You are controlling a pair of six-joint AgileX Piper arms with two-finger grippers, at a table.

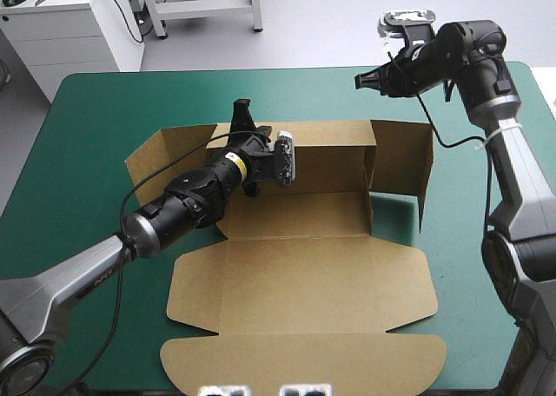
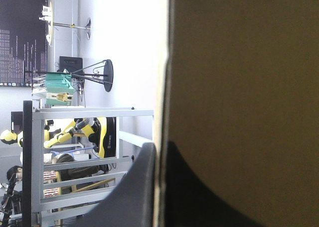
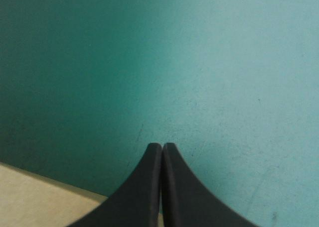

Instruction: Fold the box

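Observation:
The brown box (image 1: 304, 283) lies mid-table with its long far wall raised, its side flaps partly raised, and its lid flat toward the front edge. My left gripper (image 1: 241, 109) reaches over the floor of the box and pinches the far wall near its left end. In the left wrist view the board (image 2: 239, 77) stands edge-on between the nearly closed fingers of that gripper (image 2: 160, 152). My right gripper (image 1: 360, 81) hangs shut above the cover, beyond the box's far right corner, holding nothing. In the right wrist view this gripper (image 3: 162, 146) points at teal-green cover, with a strip of board (image 3: 40, 197) beside it.
The teal-green cover (image 1: 104, 109) stretches beyond the box's far wall and along both sides. The lid's tuck flap (image 1: 304, 361) reaches close to the table's front edge. The right side flap (image 1: 404, 157) stands nearer the front edge than my right gripper.

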